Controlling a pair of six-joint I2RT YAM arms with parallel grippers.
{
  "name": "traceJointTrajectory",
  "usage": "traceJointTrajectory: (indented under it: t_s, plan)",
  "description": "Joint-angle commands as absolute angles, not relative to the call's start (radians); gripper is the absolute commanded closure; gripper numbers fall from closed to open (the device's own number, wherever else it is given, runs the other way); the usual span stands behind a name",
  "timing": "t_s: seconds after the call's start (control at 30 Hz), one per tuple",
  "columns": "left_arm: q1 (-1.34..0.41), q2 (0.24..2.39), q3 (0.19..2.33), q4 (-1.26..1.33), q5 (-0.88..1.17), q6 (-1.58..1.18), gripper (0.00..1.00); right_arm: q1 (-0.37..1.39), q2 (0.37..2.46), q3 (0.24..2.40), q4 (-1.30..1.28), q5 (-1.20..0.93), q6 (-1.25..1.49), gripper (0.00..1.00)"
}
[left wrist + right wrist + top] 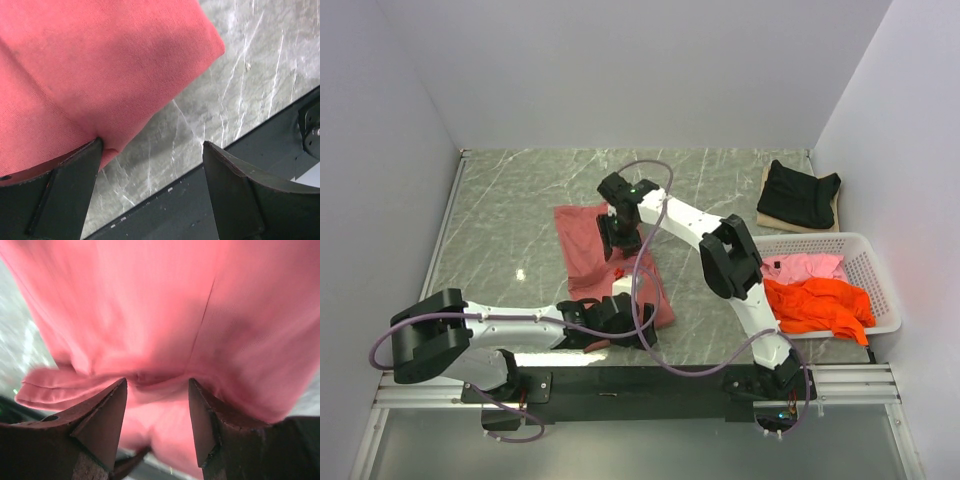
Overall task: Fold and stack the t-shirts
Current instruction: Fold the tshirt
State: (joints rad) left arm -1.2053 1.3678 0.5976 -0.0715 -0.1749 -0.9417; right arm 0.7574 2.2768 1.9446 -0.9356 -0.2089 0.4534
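My left tool (152, 146) stands wide with nothing between its fingers. One finger (70, 185) touches the near hem of the brick-red t-shirt (582, 250), just beside its corner, and the other hangs over bare worktop (250, 75). My right tool (156, 385) is partly apart and pressed onto the far part of the same shirt, with a small pucker of cloth raised between its fingers but not pinched.

The shirt lies partly folded mid-worktop. The black t-shirt (798, 192) rests on a tan board (772, 216) at the far right. The orange t-shirt (820, 305) and the pink t-shirt (805, 267) lie in the white lattice basket (865, 250).

As I judge it, my left tool would shut on air or shove the corner, since the hem sits outside it. My right could catch only the top layer, so the fold would peel open when lifted. Uneven lifting would skew the fold.
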Motion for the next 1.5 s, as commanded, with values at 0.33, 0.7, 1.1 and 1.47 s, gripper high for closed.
traceJointTrajectory:
  t_s: [0.33,0.7,1.1,1.47]
  plan:
    - [-1.243,1.304,0.667,-0.296,-0.224,-0.986,0.1,0.667,2.209,2.062,-0.788,-0.158,0.522,0.4]
    - [-1.111,1.206,0.93,-0.568,-0.371,-0.982,0.01,0.66,1.855,1.567,-0.744,-0.161,0.499,0.4]
    - [-0.861,0.967,0.58,-0.624,-0.114,-1.14,0.02,0.748,1.583,1.112,-0.689,-0.187,0.601,0.4]
    - [-0.859,0.876,0.546,-0.716,-0.097,-1.178,0.02,0.788,1.612,0.968,-0.627,-0.16,0.67,0.42]
